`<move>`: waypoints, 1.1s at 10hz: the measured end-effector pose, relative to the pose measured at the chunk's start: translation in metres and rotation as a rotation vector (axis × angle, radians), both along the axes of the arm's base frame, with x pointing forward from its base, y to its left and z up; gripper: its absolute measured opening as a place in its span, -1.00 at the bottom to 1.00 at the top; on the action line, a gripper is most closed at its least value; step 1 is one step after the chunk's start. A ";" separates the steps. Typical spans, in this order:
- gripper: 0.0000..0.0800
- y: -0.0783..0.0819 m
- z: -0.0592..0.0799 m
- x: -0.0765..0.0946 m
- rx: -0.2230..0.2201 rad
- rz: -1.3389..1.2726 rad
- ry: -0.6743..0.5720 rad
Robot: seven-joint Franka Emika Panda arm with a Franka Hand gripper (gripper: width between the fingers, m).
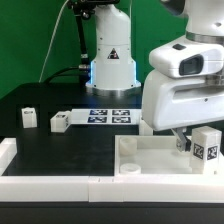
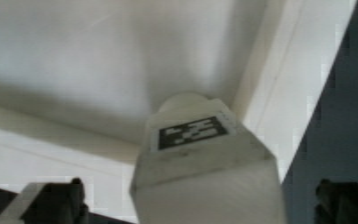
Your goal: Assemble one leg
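the gripper [image 2: 197, 200] is open at the leg [image 2: 197, 150] over the tray [image 1: 150, 160]; tilted, it could jam beside the socket.

White rounded arm [image 1: 183, 75] (glossy casing) with black pincer fingers [image 2: 51, 203].

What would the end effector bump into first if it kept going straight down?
Probably the leg between its fingers, then the white tray-shaped piece below it. The depth between them is unclear.
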State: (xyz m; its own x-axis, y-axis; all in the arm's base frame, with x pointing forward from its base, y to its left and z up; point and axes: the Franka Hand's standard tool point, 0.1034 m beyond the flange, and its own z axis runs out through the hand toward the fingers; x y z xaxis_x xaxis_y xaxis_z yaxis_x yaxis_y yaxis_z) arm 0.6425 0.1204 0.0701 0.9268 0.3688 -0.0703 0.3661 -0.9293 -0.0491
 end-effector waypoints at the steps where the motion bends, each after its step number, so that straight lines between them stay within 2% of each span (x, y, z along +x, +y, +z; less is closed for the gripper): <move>1: 0.62 0.000 0.000 0.000 0.000 -0.002 0.000; 2: 0.25 0.000 0.000 0.000 0.000 -0.003 0.001; 3: 0.25 0.000 0.000 0.000 0.000 -0.003 0.001; 4: -0.13 0.000 0.000 0.000 -0.001 -0.023 0.001; 5: -0.28 0.000 0.000 0.000 -0.004 -0.055 0.002; 7: -0.28 -0.001 -0.001 0.000 -0.004 -0.152 0.004; 11: -0.28 -0.002 -0.001 0.001 -0.022 -0.677 0.028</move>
State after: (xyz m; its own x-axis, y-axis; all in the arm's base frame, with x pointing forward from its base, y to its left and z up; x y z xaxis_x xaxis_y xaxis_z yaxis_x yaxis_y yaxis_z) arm 0.6432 0.1187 0.0692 0.9508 -0.2939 -0.0983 -0.2979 -0.9542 -0.0282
